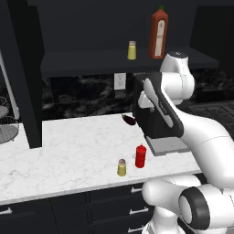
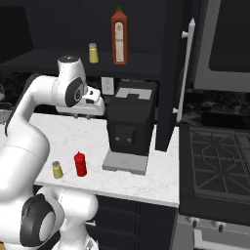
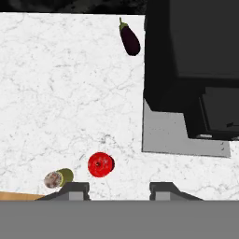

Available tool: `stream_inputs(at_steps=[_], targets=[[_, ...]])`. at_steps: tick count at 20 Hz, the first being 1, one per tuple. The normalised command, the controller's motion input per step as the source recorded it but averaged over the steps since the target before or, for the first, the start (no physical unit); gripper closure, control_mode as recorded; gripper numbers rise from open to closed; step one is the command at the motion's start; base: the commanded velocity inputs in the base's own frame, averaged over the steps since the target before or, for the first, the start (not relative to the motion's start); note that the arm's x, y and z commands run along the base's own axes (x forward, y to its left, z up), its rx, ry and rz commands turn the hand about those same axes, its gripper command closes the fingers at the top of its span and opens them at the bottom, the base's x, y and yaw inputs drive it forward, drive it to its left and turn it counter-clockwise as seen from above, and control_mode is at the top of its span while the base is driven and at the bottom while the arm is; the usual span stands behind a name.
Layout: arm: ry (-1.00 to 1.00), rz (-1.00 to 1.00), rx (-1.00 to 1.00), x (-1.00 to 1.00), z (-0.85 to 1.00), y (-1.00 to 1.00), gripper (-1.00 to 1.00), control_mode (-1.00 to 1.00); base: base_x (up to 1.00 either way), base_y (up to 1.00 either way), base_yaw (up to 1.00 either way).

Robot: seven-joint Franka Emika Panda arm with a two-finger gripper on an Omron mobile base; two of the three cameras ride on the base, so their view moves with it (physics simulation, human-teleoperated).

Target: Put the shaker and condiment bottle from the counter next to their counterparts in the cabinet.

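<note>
The shaker (image 1: 122, 167) (image 2: 57, 170) (image 3: 58, 178), a small yellow cylinder with a brownish-grey cap, stands near the front edge of the marble counter (image 1: 68, 151). Just right of it stands the red condiment bottle (image 1: 140, 156) (image 2: 80, 164) (image 3: 100, 165). High above the counter, my gripper (image 3: 119, 187) points straight down, open and holding nothing. Both items lie just above its fingertips (image 3: 74, 188) in the hand view, the bottle between them and the shaker to the left. On the black cabinet shelf (image 1: 91, 61) stand the counterparts: a tall orange-red bottle (image 1: 158, 34) (image 2: 118, 36) and a yellow shaker (image 1: 132, 50) (image 2: 93, 52).
A black coffee machine (image 1: 155, 121) (image 2: 129, 117) (image 3: 196, 60) on a grey base stands right of the bottle. An eggplant (image 1: 129, 119) (image 3: 130, 39) lies left of it by the wall. A stove (image 2: 219, 166) is at the far right, a wire rack (image 1: 7, 123) at the left.
</note>
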Motion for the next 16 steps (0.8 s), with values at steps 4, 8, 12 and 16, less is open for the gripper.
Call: stream_inputs(at_steps=[4, 8, 12, 16], targets=[[0.00, 0.00, 0.00, -0.04, 0.00, 0.00, -1.00, -1.00, 0.00, 0.00, 0.00], [-0.01, 0.00, 0.00, -0.09, 0.00, 0.00, -1.00, -1.00, 0.00, 0.00, 0.00], [-0.01, 0.00, 0.00, -0.13, 0.00, 0.00, -1.00, -1.00, 0.00, 0.00, 0.00], [-0.01, 0.00, 0.00, -0.14, 0.00, 0.00, -1.00, -1.00, 0.00, 0.00, 0.00]])
